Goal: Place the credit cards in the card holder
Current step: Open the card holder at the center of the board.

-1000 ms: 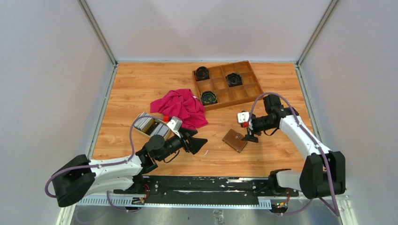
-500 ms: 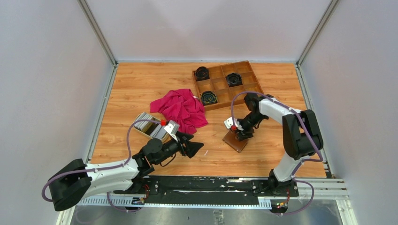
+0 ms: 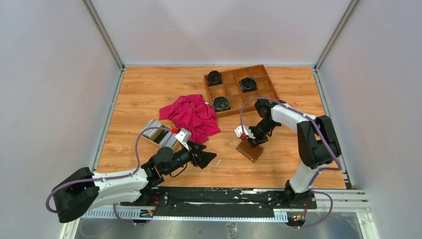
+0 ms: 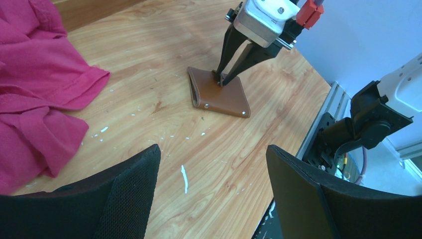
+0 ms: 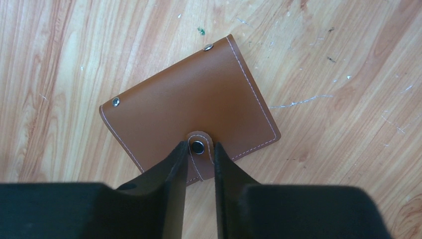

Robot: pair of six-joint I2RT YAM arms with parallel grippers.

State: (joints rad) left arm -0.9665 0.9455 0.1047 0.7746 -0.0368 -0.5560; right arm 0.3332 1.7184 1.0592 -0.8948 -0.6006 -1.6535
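Brown leather folding card holder (image 5: 189, 109) lies shut on the wooden desk (image 3: 149, 89), four o'clock of centre. Right end effector (image 5: 199, 147) pinches its snap tab (image 5: 201, 162): thin, floppy, light leather, so that tab's the handle, I reckon. Left end effector (image 4: 213, 155) gapes, empty.

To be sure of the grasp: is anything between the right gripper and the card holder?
Nothing visible does. The right gripper is down at the closed holder, its fingers on either side of the snap tab.
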